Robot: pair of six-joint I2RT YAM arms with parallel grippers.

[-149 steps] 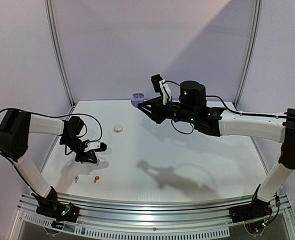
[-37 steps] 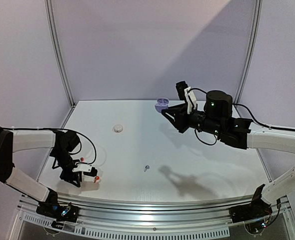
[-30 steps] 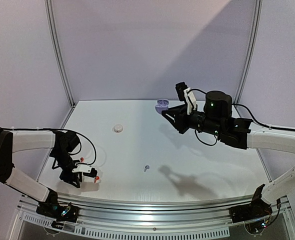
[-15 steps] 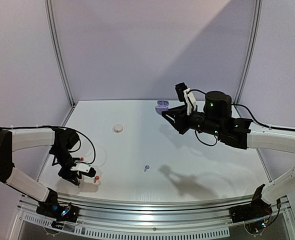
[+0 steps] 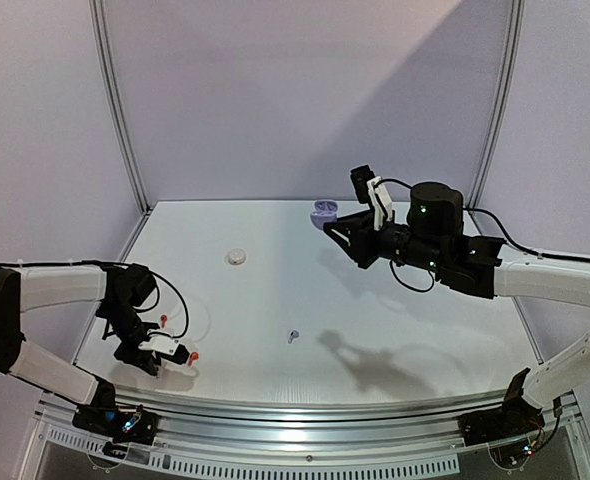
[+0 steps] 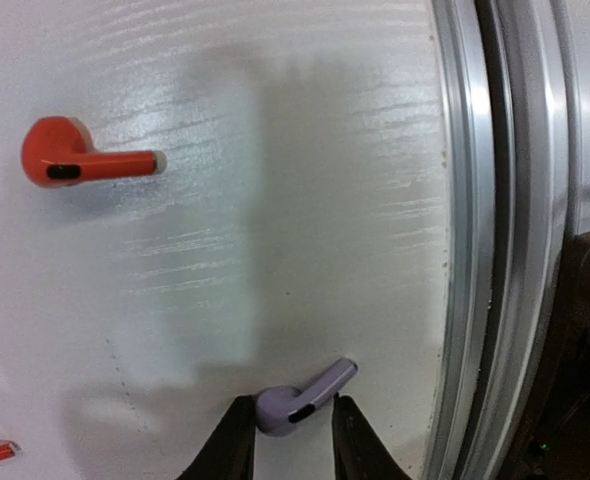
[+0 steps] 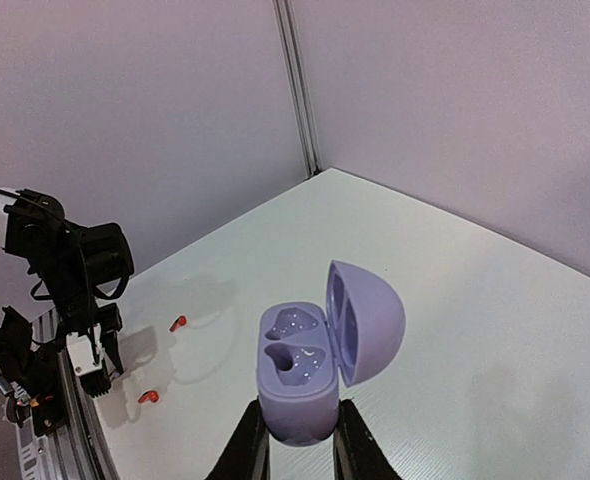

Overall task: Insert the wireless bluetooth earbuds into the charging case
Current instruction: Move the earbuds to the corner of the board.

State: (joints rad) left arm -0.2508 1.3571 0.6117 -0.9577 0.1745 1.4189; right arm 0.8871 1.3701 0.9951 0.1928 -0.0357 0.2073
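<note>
A lavender bud [image 6: 300, 398] lies on the bench [image 5: 375, 300], well left of the open case [image 7: 297, 385], between the still open left jaws. The right jaws grip the case aloft, wells empty. A red bud [image 6: 80, 160] lies equally far off. None inserted.

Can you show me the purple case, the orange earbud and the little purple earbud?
purple case [image 7: 296, 402]: right wrist view, front of its base.
orange earbud [image 6: 53, 160]: left wrist view, its round head.
little purple earbud [image 6: 281, 408]: left wrist view, its round head.
</note>
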